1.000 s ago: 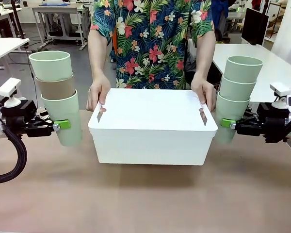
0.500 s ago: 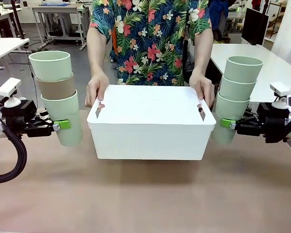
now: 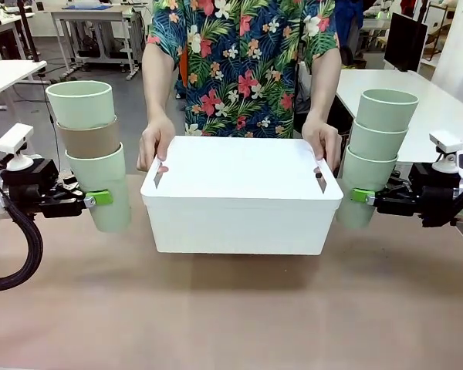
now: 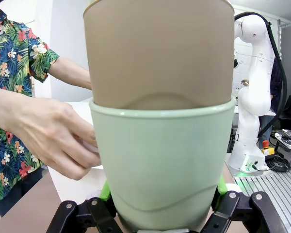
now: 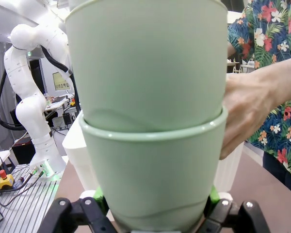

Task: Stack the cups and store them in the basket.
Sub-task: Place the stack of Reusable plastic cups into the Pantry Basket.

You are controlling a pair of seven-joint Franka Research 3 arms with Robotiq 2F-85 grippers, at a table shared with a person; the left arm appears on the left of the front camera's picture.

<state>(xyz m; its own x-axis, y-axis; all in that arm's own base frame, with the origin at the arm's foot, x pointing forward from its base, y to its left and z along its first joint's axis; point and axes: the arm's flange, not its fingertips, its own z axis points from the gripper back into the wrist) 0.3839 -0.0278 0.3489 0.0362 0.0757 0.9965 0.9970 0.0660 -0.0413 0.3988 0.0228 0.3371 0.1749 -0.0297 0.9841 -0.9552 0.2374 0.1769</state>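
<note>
Basket point(image 3: 239, 220) shifted away; front view shows mint cup point(image 3: 81, 104) topping brown cup point(image 3: 89, 141).

Floral shirt point(image 3: 243, 62), brown tabletop point(image 3: 231, 324), white table behind point(image 3: 424, 96), black monitor point(image 3: 405, 40)

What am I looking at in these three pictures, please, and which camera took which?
These are two robot arms sharing a brown table with a person. The wide picture comes from a fixed camera on the robot's side, facing the person. The left gripper is shut on the bottom cup of the left stack, which is mint green, brown, mint green. The right gripper is shut on the right stack, three mint green cups. Between them the person grips the white basket with one hand and the other hand, one at each end. The other two pictures come from cameras on each wrist, looking along the fingers, so each stack looms close. The brown cup marks the left wrist view.
</note>
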